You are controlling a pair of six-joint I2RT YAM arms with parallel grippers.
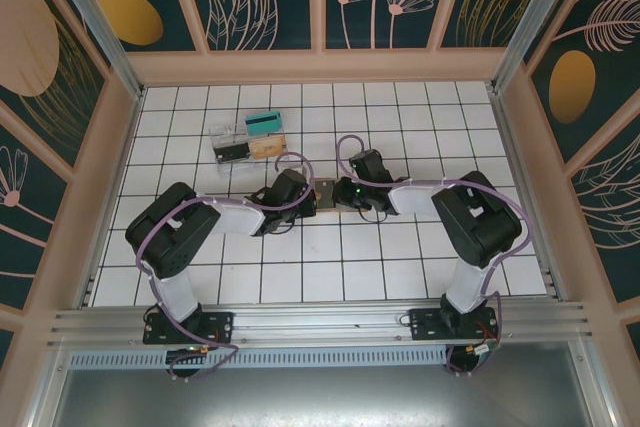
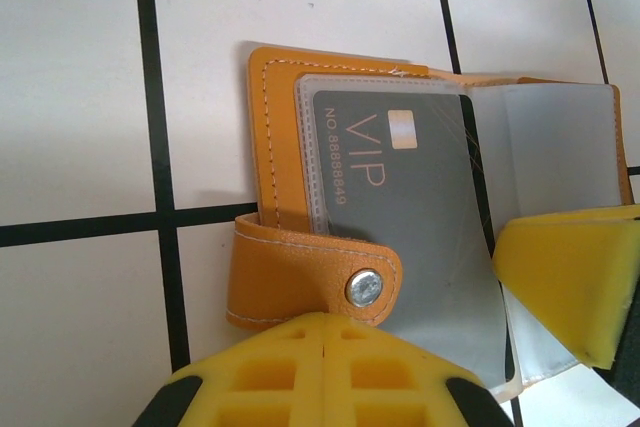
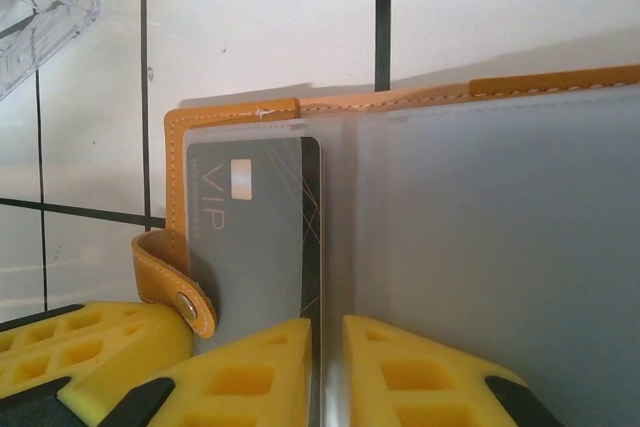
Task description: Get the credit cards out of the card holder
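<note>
The left tool (image 2: 325,339), fingers pressed together, sits at the snap strap (image 2: 300,277) of the open orange card holder (image 2: 268,137) lying mid-counter (image 2: 80,97) with a grey VIP card (image 2: 400,227) inside; the right tool (image 3: 328,352) is closing on its clear sleeve (image 3: 480,227)

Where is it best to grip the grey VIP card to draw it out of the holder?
Probably the long edge of the VIP card next to the holder's fold, away from the snap strap, coming from that side: the clear sleeve looks stitched at the chip end and orange cover side.
</note>
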